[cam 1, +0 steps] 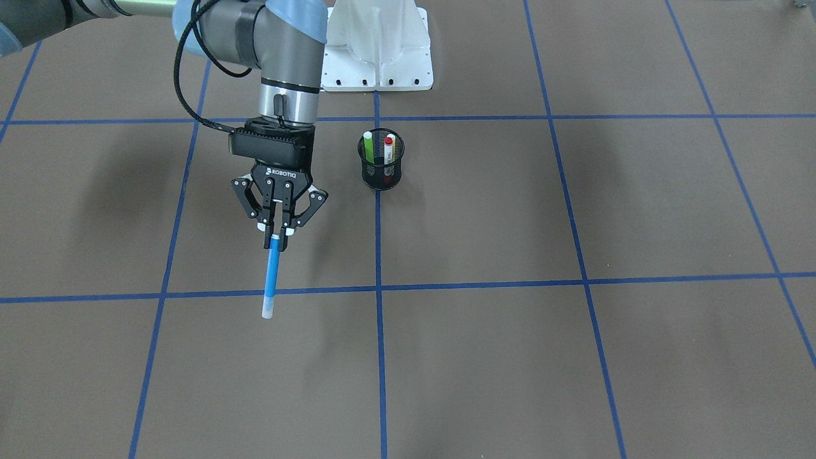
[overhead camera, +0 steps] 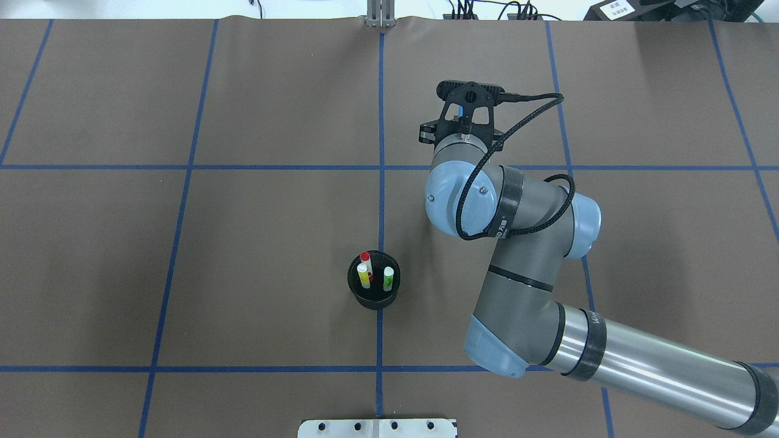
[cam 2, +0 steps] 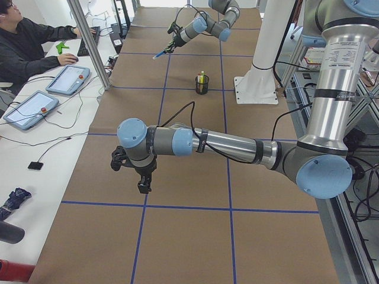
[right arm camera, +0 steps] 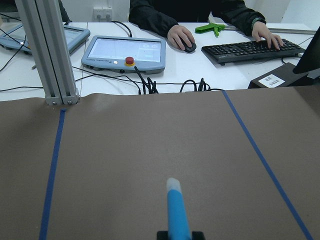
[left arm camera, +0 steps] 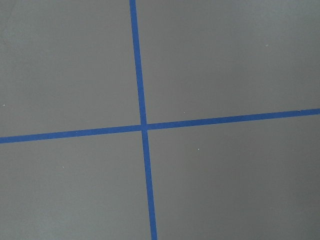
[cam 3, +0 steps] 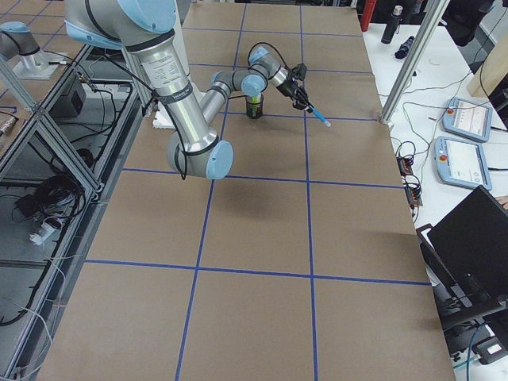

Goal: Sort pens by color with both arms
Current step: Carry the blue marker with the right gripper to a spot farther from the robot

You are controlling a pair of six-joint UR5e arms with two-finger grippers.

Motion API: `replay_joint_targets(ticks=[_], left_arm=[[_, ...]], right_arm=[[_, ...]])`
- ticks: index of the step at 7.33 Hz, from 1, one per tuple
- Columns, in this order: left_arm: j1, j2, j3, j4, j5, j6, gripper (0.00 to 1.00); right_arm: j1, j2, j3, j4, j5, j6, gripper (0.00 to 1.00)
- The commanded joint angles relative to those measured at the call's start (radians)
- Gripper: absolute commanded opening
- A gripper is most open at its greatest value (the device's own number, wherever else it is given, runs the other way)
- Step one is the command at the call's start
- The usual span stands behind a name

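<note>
My right gripper point(cam 1: 276, 239) is shut on the blue pen point(cam 1: 272, 277) at its upper end. The pen hangs tilted above the brown table, tip pointing away from the robot; it also shows in the right wrist view point(right arm camera: 177, 210). The lime green pen point(cam 1: 368, 145), the white pen with red cap point(cam 1: 389, 141) and the yellow pen point(overhead camera: 364, 277) stand in the black mesh cup point(cam 1: 380, 169). The cup is beside my right gripper, apart from it. My left gripper point(cam 2: 144, 186) shows only in the exterior left view, low over the table far from the cup; I cannot tell if it is open or shut.
The white base pedestal point(cam 1: 376, 51) stands behind the cup. Blue tape lines point(left arm camera: 144, 126) grid the table. An aluminium post point(right arm camera: 45, 50) stands at the far edge, with the operators' tablets point(right arm camera: 125, 52) and keyboard beyond it.
</note>
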Motion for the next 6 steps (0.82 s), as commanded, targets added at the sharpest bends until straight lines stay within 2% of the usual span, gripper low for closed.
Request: replay_joint_targets(ticks=[1, 6], left_arm=[[0.000, -0.018, 0.039, -0.002, 0.000, 0.001, 1.00], [0.000, -0.032, 0.075, -0.002, 0.000, 0.001, 1.00]], right_arm=[[-0.024, -0.029, -0.057, 0.142, -0.013, -0.031, 0.00], [-0.053, -0.025, -0.136, 0.204, -0.045, -0.131, 0.00]])
